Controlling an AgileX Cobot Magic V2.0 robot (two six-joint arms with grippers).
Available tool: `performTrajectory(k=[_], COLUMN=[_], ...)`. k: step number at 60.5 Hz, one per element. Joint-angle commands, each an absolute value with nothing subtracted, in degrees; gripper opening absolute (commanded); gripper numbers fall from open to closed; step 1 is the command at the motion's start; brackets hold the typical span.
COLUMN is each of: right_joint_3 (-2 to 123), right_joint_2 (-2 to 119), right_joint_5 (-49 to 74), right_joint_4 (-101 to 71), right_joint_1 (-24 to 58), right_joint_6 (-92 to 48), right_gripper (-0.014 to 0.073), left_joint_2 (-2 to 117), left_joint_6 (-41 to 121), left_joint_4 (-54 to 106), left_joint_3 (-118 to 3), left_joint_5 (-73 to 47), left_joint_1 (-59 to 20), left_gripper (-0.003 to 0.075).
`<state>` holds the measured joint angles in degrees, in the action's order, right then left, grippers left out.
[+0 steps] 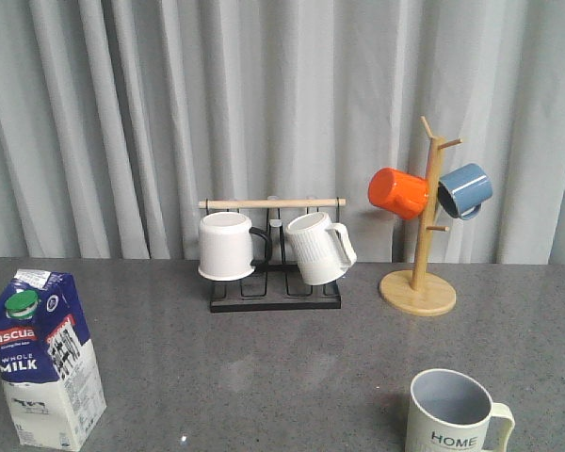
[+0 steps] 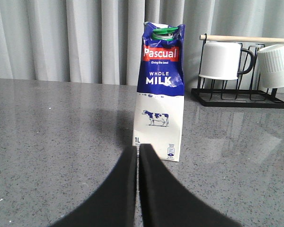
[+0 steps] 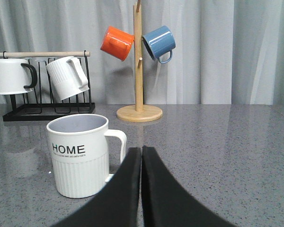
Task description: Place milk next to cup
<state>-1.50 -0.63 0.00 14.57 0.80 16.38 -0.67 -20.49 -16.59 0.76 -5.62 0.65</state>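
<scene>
So the milk [image 1: 44,361] stands upright on the grey table [image 1: 264,377], well to the left of the rack [image 1: 275,252] and nearer the front edge, far apart from the cup [image 1: 452,414], which sits upright in front of the mug tree [image 1: 420,226] and to the rack's right. Left gripper [image 2: 137,152] is pinched closed on nothing, just short of the milk; right gripper [image 3: 141,153] is likewise closed and empty, just beside the cup's handle.

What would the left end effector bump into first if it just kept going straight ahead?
Most likely the milk carton. The left end effector, fingers shut, points almost at its base, slightly off toward one edge. How far away the carton stands is hard to judge.
</scene>
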Motion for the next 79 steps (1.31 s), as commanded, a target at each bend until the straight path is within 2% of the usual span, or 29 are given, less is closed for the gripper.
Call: performTrajectory(k=[1, 33, 50, 58, 68, 72, 79], right_joint_3=[-2.03, -1.89, -1.73, 0.48, 1.53, 1.53, 1.53], right_joint_2=[-1.22, -1.22, -0.72, 1.81, 5.34, 5.91, 5.9], right_joint_5=[-4.04, -8.16, -8.86, -7.06, -6.79, -7.22, -10.9], right_joint_4=[15.02, 14.48, 11.2, 11.2, 11.2, 11.2, 10.2], right_joint_1=[0.52, 0.57, 0.74, 0.74, 0.74, 0.74, 0.74], right_joint_6=[16.17, 16.61, 24.35, 29.39, 32.0, 32.05, 33.09], right_gripper=[-0.0005, -0.0005, 0.0013, 0.0106, 0.0349, 0.0421, 0.0452], left_joint_2=[-1.4, -1.4, -1.4, -1.4, -1.4, -1.4, -1.4], left_joint_6=[-20.93, -25.07, -31.55, -31.5, -31.5, -31.5, -31.5], left_joint_4=[-16.51, -13.62, -8.49, -2.72, 4.59, 6.68, 11.16], left_joint_3=[-0.81, -0.81, -1.01, -1.01, -1.01, -1.01, -1.01], left_joint_5=[-1.14, 4.08, 4.83, 4.47, 1.94, 1.24, 2.66], left_joint_1=[0.72, 0.72, 0.67, 0.61, 0.61, 0.61, 0.61], left_gripper=[-0.0007, -0.0006, 0.0013, 0.0075, 0.0225, 0.0287, 0.0347])
